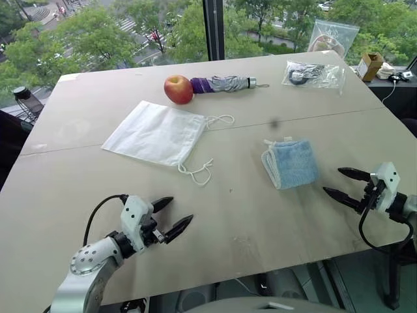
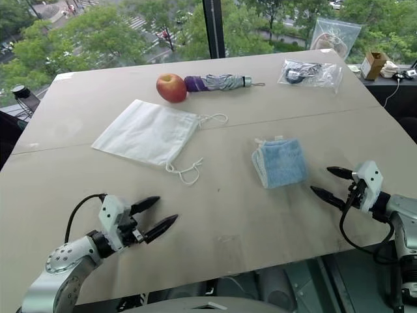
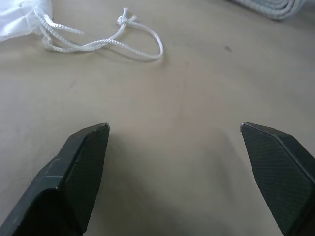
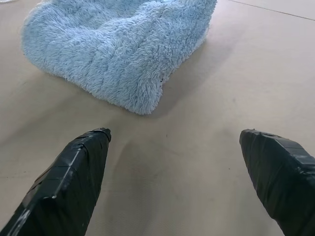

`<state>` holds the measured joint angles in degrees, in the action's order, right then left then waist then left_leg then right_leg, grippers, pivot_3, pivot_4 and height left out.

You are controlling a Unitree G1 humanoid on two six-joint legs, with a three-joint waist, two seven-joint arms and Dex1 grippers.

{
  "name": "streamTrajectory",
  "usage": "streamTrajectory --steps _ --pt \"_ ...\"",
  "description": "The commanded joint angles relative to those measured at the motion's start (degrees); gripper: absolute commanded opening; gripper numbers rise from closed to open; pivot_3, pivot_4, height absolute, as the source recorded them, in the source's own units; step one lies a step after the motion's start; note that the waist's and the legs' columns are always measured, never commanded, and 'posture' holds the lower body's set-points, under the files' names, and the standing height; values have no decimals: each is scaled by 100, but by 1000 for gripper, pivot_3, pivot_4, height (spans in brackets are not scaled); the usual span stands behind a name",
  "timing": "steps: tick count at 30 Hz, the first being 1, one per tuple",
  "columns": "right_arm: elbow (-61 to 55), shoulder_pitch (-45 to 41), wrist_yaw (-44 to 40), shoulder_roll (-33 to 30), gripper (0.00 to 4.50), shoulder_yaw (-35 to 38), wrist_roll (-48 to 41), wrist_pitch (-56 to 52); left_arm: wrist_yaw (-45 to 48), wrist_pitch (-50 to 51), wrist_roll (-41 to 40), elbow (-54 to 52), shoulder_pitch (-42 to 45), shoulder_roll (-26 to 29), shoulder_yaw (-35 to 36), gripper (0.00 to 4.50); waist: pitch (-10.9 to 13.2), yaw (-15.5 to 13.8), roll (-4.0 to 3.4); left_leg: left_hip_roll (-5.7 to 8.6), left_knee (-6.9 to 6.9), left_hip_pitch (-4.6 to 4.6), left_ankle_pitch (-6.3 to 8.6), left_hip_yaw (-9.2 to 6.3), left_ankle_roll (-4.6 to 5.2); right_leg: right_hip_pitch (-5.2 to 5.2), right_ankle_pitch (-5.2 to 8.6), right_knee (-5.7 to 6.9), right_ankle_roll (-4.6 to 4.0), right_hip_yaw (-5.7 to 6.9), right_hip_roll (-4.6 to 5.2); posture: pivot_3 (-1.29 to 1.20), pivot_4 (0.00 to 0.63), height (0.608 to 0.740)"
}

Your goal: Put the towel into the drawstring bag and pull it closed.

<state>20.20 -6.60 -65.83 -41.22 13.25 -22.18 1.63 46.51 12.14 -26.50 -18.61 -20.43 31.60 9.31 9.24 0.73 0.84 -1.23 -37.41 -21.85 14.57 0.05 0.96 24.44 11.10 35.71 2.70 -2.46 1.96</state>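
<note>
The light-blue folded towel lies flat on the table, right of centre, and its fluffy pile shows close up in the right wrist view. The white drawstring bag lies flat to the towel's left, mouth and cord loops facing the towel. My right gripper stands open just right of the towel, pointing at it, with nothing between its fingers. My left gripper is open and empty near the table's front edge, below the bag; its wrist view shows one cord loop ahead.
A red apple and a folded purple-grey umbrella lie behind the bag. Clear plastic bags sit at the far right corner. A seam runs across the beige table.
</note>
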Motion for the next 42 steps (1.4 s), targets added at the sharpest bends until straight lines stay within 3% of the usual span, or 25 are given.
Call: streamTrajectory --steps 1,5,8,16,21,25,29,42 --pt "-65 -129 -54 -109 4500 149 -68 100 -31 91 -114 -229 15 66 157 4394 5 4 8 0 0 -2 0 0 0 2 0 0 0 0 0 0 150 740" --pt "-23 -323 -95 -256 4500 291 -165 65 -270 476 -677 -369 505 244 861 4394 22 1 25 -2 0 -5 0 -5 0 5 -1 3 0 4 -3 0 150 740" --pt "-173 -651 -90 -319 4500 367 -364 -169 -674 852 -734 -559 1040 356 956 4394 25 7 29 -3 0 -4 0 -6 0 5 -1 6 0 4 -5 0 150 740" --pt "-1864 -1300 6 -396 4500 -262 -675 -1544 -2610 2208 -55 -1066 2650 -265 -190 4394 37 4 47 0 1 -8 0 -8 0 3 -17 6 25 -1 -5 0 150 740" --pt "-2795 -1631 226 -284 4500 -357 -1376 -2594 -3875 2893 1098 -960 3169 -732 -1050 4394 51 -1 69 -1 3 -11 0 -20 0 4 -20 9 23 5 -10 0 150 740" --pt "-2986 -1636 317 -221 4500 -347 -1439 -2785 -4767 2561 1984 -789 3207 -1324 -1340 4394 55 -24 77 6 -1 -21 0 -26 0 3 -28 5 11 11 -3 0 150 740" --pt "-2944 -1576 272 -213 4500 -339 -1383 -2743 -5201 2009 2776 -489 3191 -1521 -1621 4394 57 -23 80 7 -1 -20 0 -27 0 3 -31 4 5 12 -2 0 150 740" --pt "-2849 -1521 189 -258 4500 -313 -1296 -2672 -5584 1336 3577 384 2872 -1931 -1441 4394 57 -12 80 7 -2 -18 0 -26 0 4 -32 7 4 12 -3 0 150 740"
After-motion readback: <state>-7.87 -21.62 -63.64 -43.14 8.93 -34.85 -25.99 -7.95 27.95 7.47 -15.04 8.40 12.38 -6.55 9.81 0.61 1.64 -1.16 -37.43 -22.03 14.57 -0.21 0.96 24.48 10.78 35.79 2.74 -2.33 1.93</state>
